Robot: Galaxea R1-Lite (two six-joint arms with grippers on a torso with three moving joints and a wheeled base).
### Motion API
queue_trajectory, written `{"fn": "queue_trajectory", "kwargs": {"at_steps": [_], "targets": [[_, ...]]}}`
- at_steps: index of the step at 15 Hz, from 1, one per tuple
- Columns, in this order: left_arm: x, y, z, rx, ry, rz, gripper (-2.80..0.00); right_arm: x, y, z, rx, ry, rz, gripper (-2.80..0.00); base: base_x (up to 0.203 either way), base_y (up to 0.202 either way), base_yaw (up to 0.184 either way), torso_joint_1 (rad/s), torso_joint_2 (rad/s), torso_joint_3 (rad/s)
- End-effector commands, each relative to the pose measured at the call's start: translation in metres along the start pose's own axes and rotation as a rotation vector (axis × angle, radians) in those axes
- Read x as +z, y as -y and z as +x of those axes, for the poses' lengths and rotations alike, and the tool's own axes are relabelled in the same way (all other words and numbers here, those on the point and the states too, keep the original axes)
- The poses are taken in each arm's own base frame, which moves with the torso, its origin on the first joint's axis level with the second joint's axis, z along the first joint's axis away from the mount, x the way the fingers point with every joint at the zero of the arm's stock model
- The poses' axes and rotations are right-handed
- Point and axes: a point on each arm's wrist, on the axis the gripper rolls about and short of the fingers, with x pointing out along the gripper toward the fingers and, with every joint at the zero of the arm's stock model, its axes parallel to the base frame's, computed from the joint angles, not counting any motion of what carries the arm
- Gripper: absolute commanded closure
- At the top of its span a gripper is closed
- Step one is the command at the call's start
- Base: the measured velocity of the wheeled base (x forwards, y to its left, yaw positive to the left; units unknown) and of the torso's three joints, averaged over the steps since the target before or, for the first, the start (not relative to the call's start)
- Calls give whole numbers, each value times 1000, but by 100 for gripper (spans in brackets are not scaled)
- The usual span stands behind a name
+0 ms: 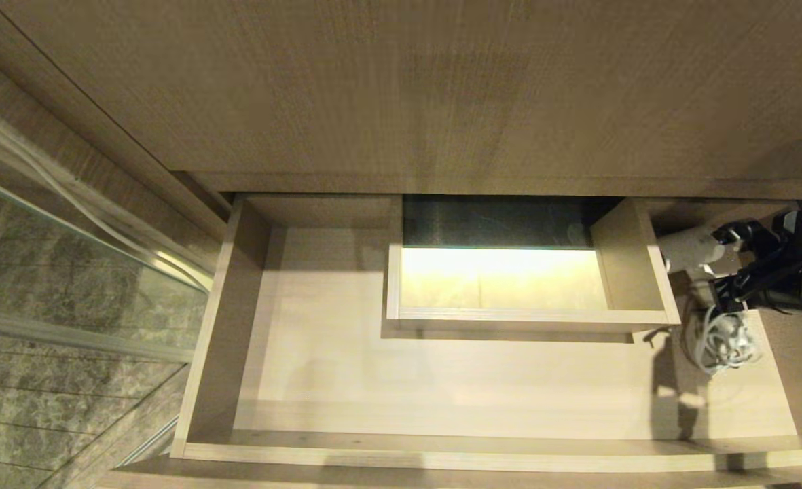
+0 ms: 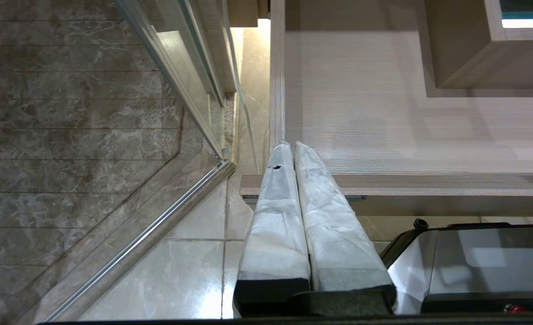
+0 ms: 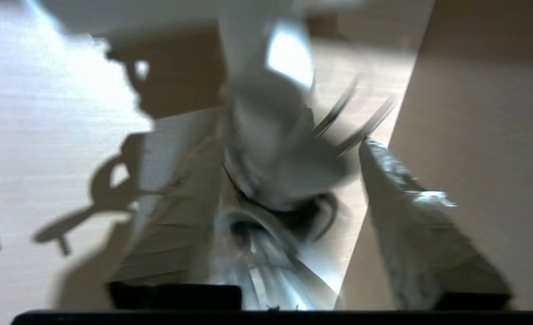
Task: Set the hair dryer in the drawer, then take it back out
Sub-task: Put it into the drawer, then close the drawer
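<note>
Head view hides what the right wrist view shows: right gripper [image 3: 293, 216] fingers spread around the hair dryer [image 3: 275, 149], grip unclear.

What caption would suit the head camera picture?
Open drawer seen from above; the right gripper reaches into its right end at the white hair dryer and bundled cord.

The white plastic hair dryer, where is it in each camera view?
Head view: white plastic hair dryer at the right end of the open beige wood-grain drawer, cord below it.
Left wrist view: not in it.
Right wrist view: blurred, centre, between the right gripper's fingers.
Shared landmark: the drawer's pale floor.
</note>
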Motion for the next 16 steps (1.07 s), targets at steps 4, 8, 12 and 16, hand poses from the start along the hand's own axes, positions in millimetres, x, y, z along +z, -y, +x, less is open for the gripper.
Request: {"fn": "queue_trajectory", "kwargs": {"at_steps": [4,8,12,16], "targets": [[0,0,0,0,0,0,0,15,11,-35,-47,95,12,-280,0,0,0,0,0,0],[0,0,0,0,0,0,0,9,21,-106,-61,117,14,0,0,0,0,0,0,0],[0,0,0,0,-1,0,0,-28,11,-176,-16,-7,-17,0,0,0,0,0,0,0],[0,0,0,0,0,0,0,-84,-2,-208,-92,-321,-8,0,0,0,0,0,0,0]]}}
